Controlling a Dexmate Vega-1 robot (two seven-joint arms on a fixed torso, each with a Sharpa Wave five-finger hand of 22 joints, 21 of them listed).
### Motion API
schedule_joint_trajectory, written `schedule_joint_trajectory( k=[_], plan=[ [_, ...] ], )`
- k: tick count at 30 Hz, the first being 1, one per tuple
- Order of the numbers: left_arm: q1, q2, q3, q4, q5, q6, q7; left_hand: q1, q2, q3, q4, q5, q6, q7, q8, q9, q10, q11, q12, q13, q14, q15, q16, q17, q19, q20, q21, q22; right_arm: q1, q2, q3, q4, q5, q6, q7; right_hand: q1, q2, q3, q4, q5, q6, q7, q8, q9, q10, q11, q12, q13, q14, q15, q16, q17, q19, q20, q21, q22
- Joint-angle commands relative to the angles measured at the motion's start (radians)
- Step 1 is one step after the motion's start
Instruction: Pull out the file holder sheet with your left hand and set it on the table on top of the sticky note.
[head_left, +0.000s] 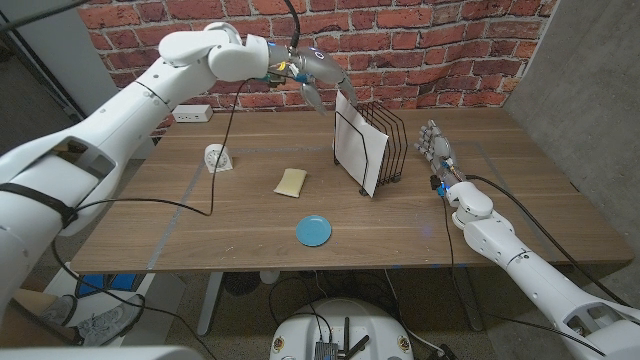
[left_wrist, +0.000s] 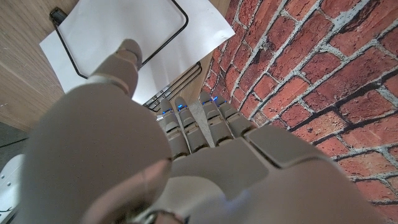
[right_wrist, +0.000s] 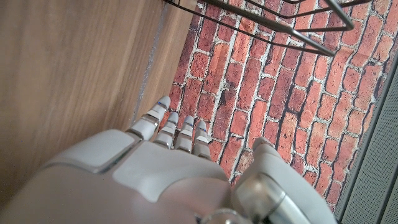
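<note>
A white sheet (head_left: 358, 150) stands in the front slot of a black wire file holder (head_left: 388, 135) at the table's middle back. My left hand (head_left: 312, 78) hovers above and to the left of the sheet's top corner, fingers pointing down, apart from it and holding nothing. In the left wrist view the left hand (left_wrist: 186, 143) reaches toward the sheet (left_wrist: 124, 37) and the holder's wires (left_wrist: 163, 94). A yellow sticky note (head_left: 291, 181) lies on the table left of the holder. My right hand (head_left: 438, 150) waits just right of the holder with straight fingers and nothing in it.
A small blue disc (head_left: 313, 231) lies in front of the sticky note. A white round object (head_left: 217, 158) sits at the left. A black cable (head_left: 222, 150) hangs from my left arm onto the table. A brick wall (head_left: 420, 50) with a white power strip (head_left: 192, 113) stands behind.
</note>
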Motion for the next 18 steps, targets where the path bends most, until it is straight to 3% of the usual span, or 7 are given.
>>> schedule_joint_trajectory(
  k=[1,18],
  plan=[
    [0.007,-0.021,0.022,0.029,0.079,0.017,0.113,0.008,0.02,-0.011,0.0,0.004,0.027,-0.003,0.002,0.003,0.026,-0.002,0.008,0.002,0.022,-0.169,0.005,0.002,0.025,-0.166,0.006,0.002,0.006,0.006,0.0,0.02,0.008,0.01,0.016,-0.007,0.025,0.007,0.002,0.004,0.008,-0.002,0.005,0.003,0.009,-0.002,0.005,0.002,0.012,-0.001,0.009,0.0,0.007,0.003,0.007,0.002],
    [-0.021,-0.053,0.076,0.11,0.1,0.033,0.171,0.014,0.024,-0.03,0.001,0.003,0.028,-0.001,-0.01,0.003,0.029,0.0,0.0,0.002,0.034,-0.171,0.002,0.001,0.048,-0.169,0.008,0.003,0.022,0.013,-0.002,0.046,0.014,0.019,0.033,-0.009,0.025,0.008,0.0,0.004,0.01,-0.003,0.005,0.003,0.01,-0.001,0.004,0.002,0.017,0.002,0.012,-0.005,0.01,0.005,0.007,0.002]
  ],
)
